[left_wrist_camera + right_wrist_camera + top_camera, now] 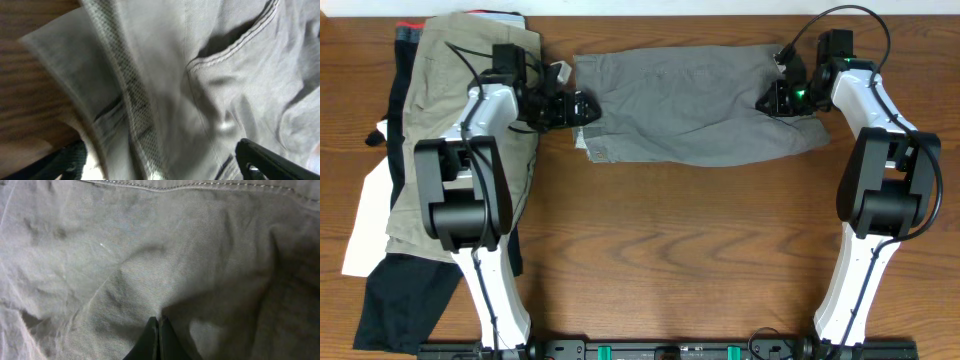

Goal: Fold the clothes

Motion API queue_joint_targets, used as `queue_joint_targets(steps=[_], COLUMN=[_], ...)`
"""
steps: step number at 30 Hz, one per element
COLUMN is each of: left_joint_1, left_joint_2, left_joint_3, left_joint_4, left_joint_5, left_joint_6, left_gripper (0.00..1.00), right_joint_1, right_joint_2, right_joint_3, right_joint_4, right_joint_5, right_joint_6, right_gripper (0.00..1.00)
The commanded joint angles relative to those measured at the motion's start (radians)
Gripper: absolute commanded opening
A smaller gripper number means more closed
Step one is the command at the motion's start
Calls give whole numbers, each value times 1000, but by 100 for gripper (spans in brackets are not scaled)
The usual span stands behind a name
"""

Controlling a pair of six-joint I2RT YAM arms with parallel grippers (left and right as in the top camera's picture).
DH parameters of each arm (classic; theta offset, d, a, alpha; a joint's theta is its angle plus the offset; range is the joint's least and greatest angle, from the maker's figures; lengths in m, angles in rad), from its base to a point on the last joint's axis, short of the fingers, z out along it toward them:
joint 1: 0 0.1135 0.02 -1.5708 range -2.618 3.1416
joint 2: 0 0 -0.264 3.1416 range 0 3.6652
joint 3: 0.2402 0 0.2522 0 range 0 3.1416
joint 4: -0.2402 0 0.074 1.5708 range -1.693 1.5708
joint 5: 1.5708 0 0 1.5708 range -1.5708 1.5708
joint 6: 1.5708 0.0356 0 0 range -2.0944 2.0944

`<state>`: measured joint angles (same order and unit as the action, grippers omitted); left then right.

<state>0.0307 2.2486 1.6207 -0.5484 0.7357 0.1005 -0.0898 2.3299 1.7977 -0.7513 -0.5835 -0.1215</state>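
Shorts (695,120) — beneath left pincer (586,108), right pincer (768,100)

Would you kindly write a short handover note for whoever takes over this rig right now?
Grippers: the left gripper is open at the waistband end of the shorts. The right gripper is shut and appears to pinch the cloth at the opposite end.
Things: the shorts lie folded in half and wrinkled on the table between the arms. Other garments are piled under the left arm.
Done: the shorts are laid out, and folded in half lengthwise.
Left: finish folding them.
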Motion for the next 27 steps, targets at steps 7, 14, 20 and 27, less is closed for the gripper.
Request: queue_joint_targets(steps=[7,14,20,27], left_joint_1=[-37,14,44,44], left_joint_2=[88,53,-68,-227], left_joint_3=[-13,-13,-13,-13], left_joint_4=[-21,-99,-238,-361], left_joint_5=[-13,-18,-140,-232], left_joint_6=[-56,-60,-2,50], left_gripper=[6,6,5,6], right_joint_1=[-3,11,49,111], right_joint_2=[14,14,14,2], right_joint_3=[4,4,4,5], right_joint_4=[-21,-59,-90,-100], right_joint_5=[8,6,-3,-50], right_joint_6=[-18,-18,-14,-14], right_gripper=[1,1,1,1])
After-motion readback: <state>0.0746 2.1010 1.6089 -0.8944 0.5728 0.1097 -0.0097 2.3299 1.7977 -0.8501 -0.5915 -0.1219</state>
